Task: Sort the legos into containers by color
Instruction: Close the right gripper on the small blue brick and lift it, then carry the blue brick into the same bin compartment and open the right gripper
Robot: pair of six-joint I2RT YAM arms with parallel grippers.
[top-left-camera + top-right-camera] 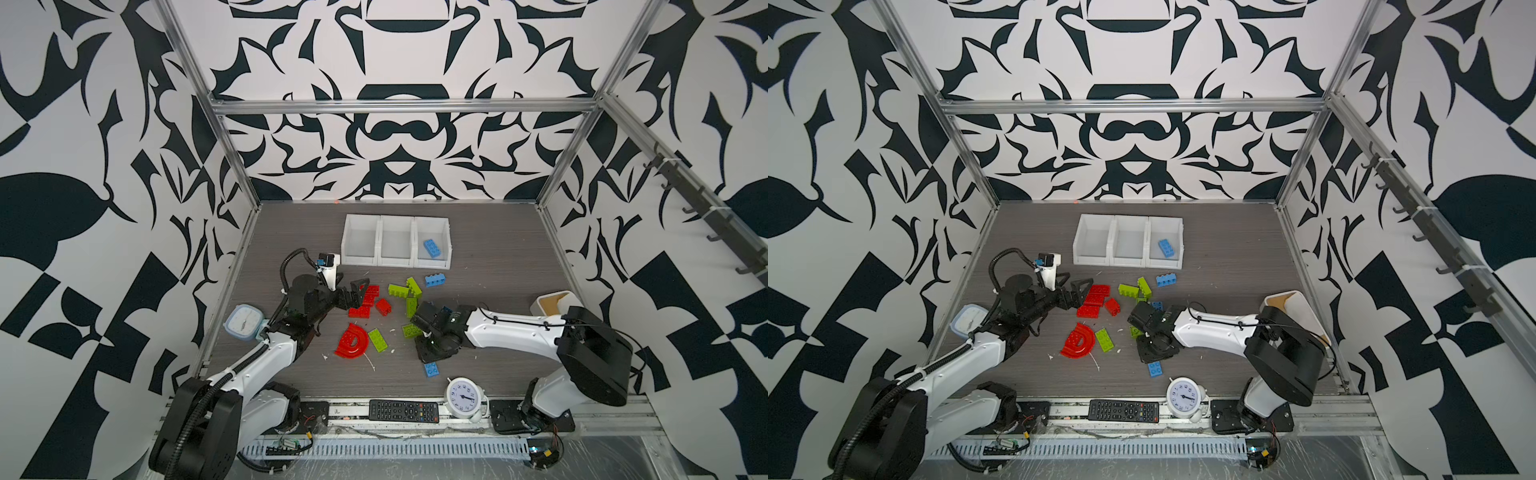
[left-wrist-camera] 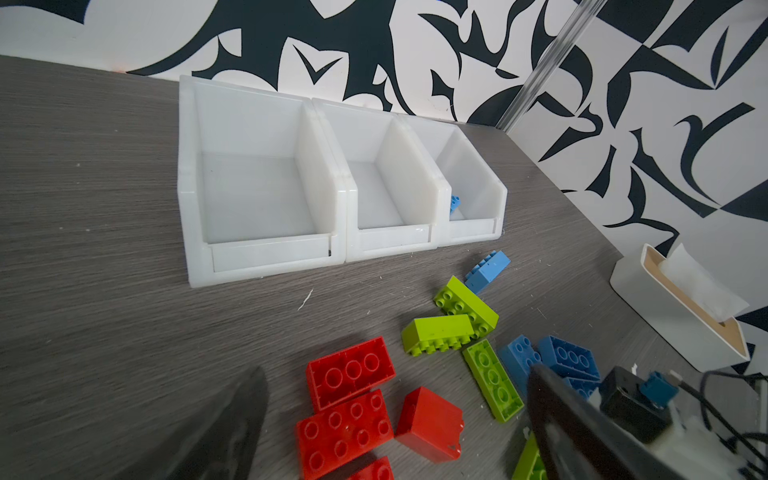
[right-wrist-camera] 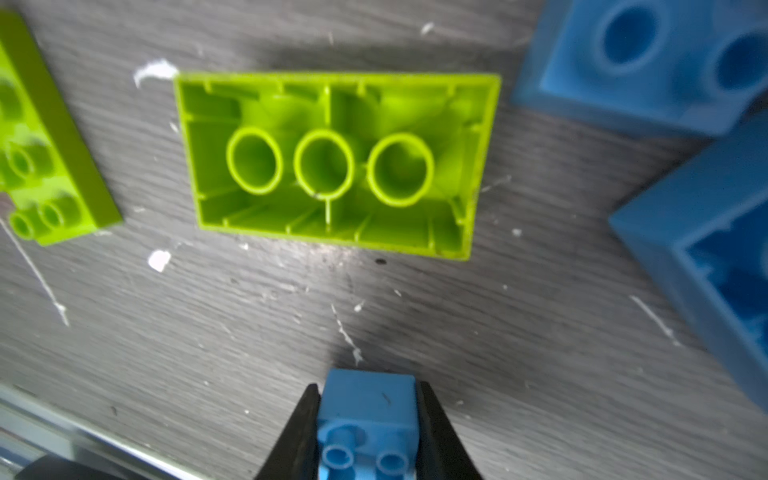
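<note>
My right gripper [image 3: 368, 395] is shut on a small light blue lego [image 3: 368, 415] at the table's surface, near the front [image 1: 431, 369]. Just beyond it lies an upturned lime green lego [image 3: 332, 166], with two more blue ones [image 3: 648, 62] beside it. My left gripper [image 2: 397, 374] hangs open above a cluster of red legos [image 2: 349, 374], holding nothing. A red arch [image 1: 352, 341] and a green brick [image 1: 377, 340] lie nearer the front. The three white containers [image 1: 360, 261] stand at the back. The right-hand one holds a blue lego [image 1: 432, 248]; the other two show nothing inside.
A white tissue box with a tan top [image 1: 555, 303] stands at the right, behind my right arm. A square timer [image 1: 244, 322] sits at the left edge. A round alarm clock [image 1: 463, 397] and a black remote [image 1: 404, 410] lie along the front rail.
</note>
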